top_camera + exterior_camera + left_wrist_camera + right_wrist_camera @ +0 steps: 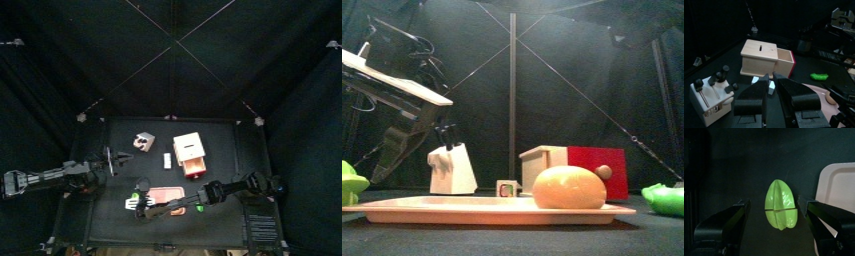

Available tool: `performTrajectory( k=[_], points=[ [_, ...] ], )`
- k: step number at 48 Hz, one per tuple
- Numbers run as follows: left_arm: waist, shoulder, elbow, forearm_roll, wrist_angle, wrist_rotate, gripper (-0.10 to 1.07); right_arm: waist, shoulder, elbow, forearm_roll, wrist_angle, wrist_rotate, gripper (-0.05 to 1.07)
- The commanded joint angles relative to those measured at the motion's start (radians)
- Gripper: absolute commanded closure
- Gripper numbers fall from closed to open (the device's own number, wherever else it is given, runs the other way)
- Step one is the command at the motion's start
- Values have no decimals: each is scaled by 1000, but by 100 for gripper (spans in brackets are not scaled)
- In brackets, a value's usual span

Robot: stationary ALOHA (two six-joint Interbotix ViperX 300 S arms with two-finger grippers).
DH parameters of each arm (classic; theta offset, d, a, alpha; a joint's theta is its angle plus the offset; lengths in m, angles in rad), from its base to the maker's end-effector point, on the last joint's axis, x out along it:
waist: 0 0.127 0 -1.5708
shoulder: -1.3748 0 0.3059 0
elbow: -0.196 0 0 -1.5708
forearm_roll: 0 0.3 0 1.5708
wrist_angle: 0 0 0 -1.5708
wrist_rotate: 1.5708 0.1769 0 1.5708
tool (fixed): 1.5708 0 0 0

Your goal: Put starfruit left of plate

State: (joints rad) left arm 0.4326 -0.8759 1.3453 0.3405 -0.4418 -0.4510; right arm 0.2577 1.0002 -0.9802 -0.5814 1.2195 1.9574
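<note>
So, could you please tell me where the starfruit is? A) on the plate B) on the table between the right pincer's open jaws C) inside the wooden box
B: the starfruit lies beside the plate, with the jaws of the right pincer spread either side.

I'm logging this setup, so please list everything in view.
starfruit: one, yellow-green, on the table just left of the plate
plate: one, salmon-pink, at the table's front
round fruit: one, orange-yellow, on the plate
box: one, tan and red, behind the plate
peg block: one, white with black pegs, left of the box
blocks: a short row, small and pale, between peg block and box
green item: one, bright green, right of the plate
table: one, black, inside black curtains
right hand: open, either side of the starfruit
left hand: black, hanging near the peg block
</note>
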Motion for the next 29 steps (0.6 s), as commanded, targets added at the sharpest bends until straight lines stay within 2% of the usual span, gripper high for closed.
performTrajectory(
  k=[1, 18, 29],
  points=[
    [0, 2, -17, 2, -5, 2, 38, 0, -52, -31, -8, 8, -3, -1],
    [0, 2, -18, 2, -5, 2, 38, -2, -69, -31, -9, 28, -23, -1],
    [2, 2, -20, 2, -5, 2, 38, -5, -115, -31, -11, 69, -132, -1]
  ],
)
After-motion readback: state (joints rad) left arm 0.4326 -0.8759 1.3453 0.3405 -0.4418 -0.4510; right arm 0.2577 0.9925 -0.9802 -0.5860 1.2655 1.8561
